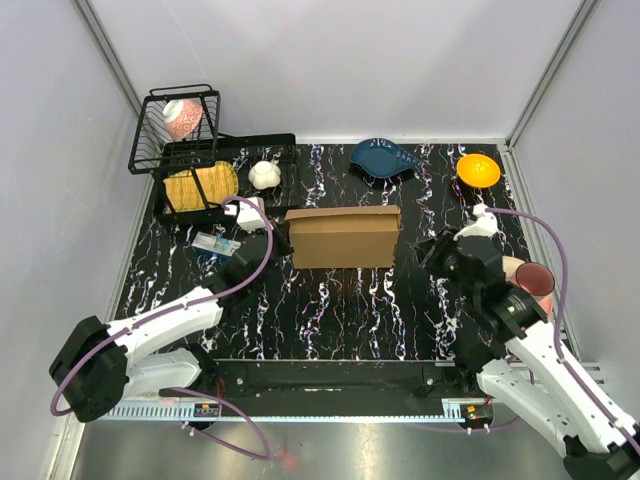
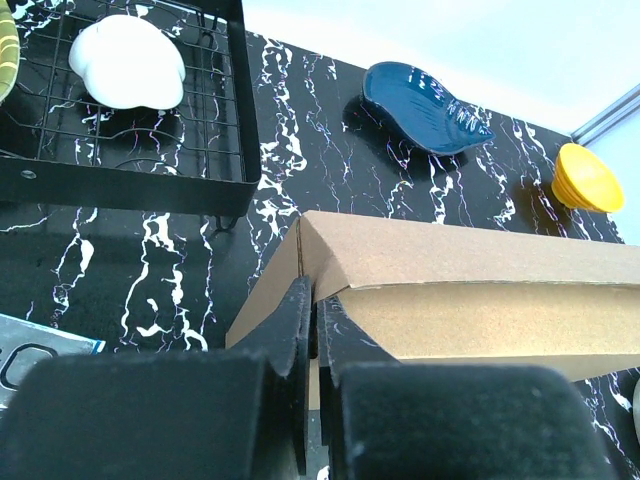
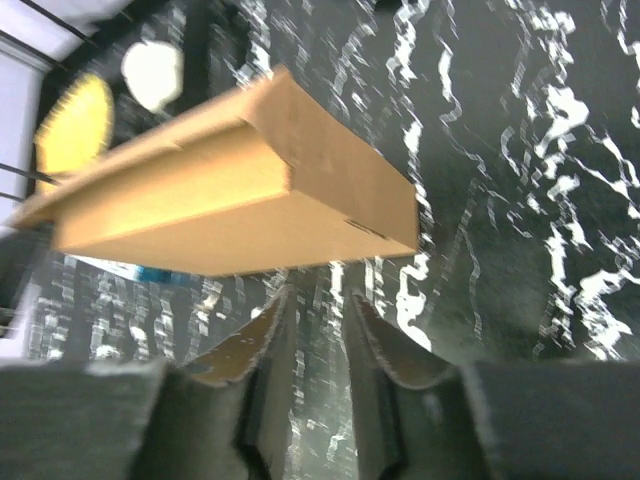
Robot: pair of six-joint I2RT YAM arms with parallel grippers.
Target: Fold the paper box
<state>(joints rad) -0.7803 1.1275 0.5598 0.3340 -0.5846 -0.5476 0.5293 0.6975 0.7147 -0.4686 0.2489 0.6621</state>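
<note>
Black white-veined table [image 1: 340, 320] fills the top view between pale walls. Paper box [image 1: 343, 236], plain brown cardboard, sits just above centre of that view, long side running left to right, folded into a low rectangular shape with its top panel down; the left wrist view shows that panel overhanging the front wall [image 2: 460, 290]. Black wire rack [image 1: 230, 140] lies upper left of the box, with a tilted wire basket [image 1: 180, 91] on its far left corner. Left gripper [image 1: 275, 245] is at the box's left end. In its own camera the 2 fingers [image 2: 285, 340] are pressed together, no gap showing, tips against the box's upper left corner; cannot tell whether any cardboard edge is pinched between them. Right gripper [image 1: 432, 250] is right of the box and apart from it. Its camera shows the jaws narrowly parted [image 3: 318, 300], table visible in the gap, nothing held, box's end [image 3: 230, 190] above the fingertips. Blue leaf-shaped dish [image 1: 384, 158] is above the box, top centre. Yellow plate [image 1: 198, 187] lies in the rack. Orange bowl [image 1: 478, 169] is upper right. Pink patterned bowl [image 1: 182, 117] is in the basket. Dark red cup [image 1: 533, 279] is at the right edge beside the right arm. White rounded piece [image 1: 264, 175] rests in the rack. Small blue-and-white packet [image 1: 216, 244] lies flat left of the left gripper.
</note>
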